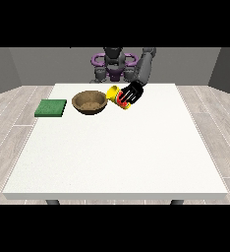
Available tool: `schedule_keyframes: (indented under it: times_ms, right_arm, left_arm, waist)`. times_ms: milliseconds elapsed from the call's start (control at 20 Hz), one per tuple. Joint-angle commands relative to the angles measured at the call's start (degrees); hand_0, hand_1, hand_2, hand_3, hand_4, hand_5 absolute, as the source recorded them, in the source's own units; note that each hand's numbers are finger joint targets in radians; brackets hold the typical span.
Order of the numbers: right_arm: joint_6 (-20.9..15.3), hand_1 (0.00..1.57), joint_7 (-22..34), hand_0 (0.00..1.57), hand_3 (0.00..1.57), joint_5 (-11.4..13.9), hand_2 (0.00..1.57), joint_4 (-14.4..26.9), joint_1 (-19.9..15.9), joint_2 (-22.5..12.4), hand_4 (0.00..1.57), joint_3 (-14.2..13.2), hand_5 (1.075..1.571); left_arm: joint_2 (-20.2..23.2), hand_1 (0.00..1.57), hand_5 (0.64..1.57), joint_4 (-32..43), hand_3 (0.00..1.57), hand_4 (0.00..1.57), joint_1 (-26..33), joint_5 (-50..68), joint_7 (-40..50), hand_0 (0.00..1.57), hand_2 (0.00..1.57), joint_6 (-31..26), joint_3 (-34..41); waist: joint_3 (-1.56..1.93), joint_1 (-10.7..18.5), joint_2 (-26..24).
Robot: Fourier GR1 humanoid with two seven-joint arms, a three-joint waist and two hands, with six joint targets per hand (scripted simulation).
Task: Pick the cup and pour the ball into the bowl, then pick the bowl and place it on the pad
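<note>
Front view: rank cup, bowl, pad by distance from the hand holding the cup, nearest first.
1. Cup: in the hand at the view's right, tilted toward the bowl.
2. Bowl: just beside the cup, on its view-left side.
3. Pad: farthest, near the table's view-left edge.
</note>
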Motion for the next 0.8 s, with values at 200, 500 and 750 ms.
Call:
schedule_keyframes:
  times_ms: [200,500,750]
  right_arm:
    - [-0.41,0.00,-2.23,0.00,0.00,2.62,0.00,1.65,-2.16,0.31,0.35,0.64,1.564]
    - [-0.91,0.00,-3.52,0.00,0.00,4.47,0.00,6.44,-3.19,2.34,0.36,2.91,1.564]
    - [-1.20,0.00,-4.01,0.00,0.00,5.27,0.00,10.66,-1.44,3.00,0.38,2.54,1.565]
  left_arm:
    - [1.06,1.39,1.561,4.03,1.57,0.92,-6.63,-10.72,10.34,1.39,1.57,7.50,-5.01]
    - [-0.19,1.35,1.550,12.01,1.57,0.84,-13.73,-28.05,25.69,1.35,1.57,13.77,-15.71]
    - [-5.41,1.33,1.480,17.66,1.43,0.98,-14.40,-38.86,34.24,1.33,1.43,9.13,-24.21]
  waist:
    - [-0.04,1.44,2.57]
    - [0.16,0.44,-0.40]
    - [0.08,2.25,-5.46]
